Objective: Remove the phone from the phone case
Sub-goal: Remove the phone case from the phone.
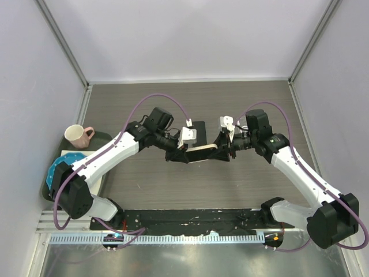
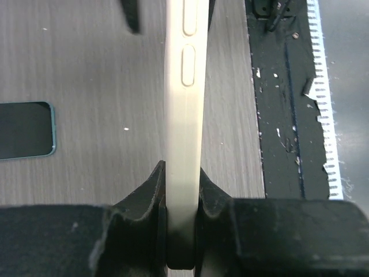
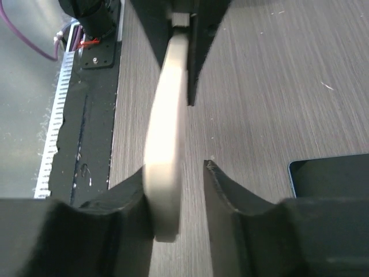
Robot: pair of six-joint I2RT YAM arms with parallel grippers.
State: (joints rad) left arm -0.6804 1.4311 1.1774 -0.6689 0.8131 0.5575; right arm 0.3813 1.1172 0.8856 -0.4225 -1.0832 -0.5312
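Currently the left end effector [image 2: 183, 196] pinches one end of the cream phone case [image 2: 185, 115], held on edge above the tabletop [image 2: 104, 69]. The right end effector [image 3: 173, 173] stands spread around the other end, one finger [image 3: 124, 202] touching; the phone [image 2: 23, 130] is still in the case, and another lies flat nearby.

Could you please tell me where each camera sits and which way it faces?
Top external: above, behind the robot, facing down at the table; left arm and right arm meet at the cream phone case.
Left wrist: on that wrist, looks along the left gripper, fingers showing, shut on the case.
Right wrist: on that wrist, looks along the right gripper, fingers showing, open around the case.
Both wrist views share the case and dark phone.
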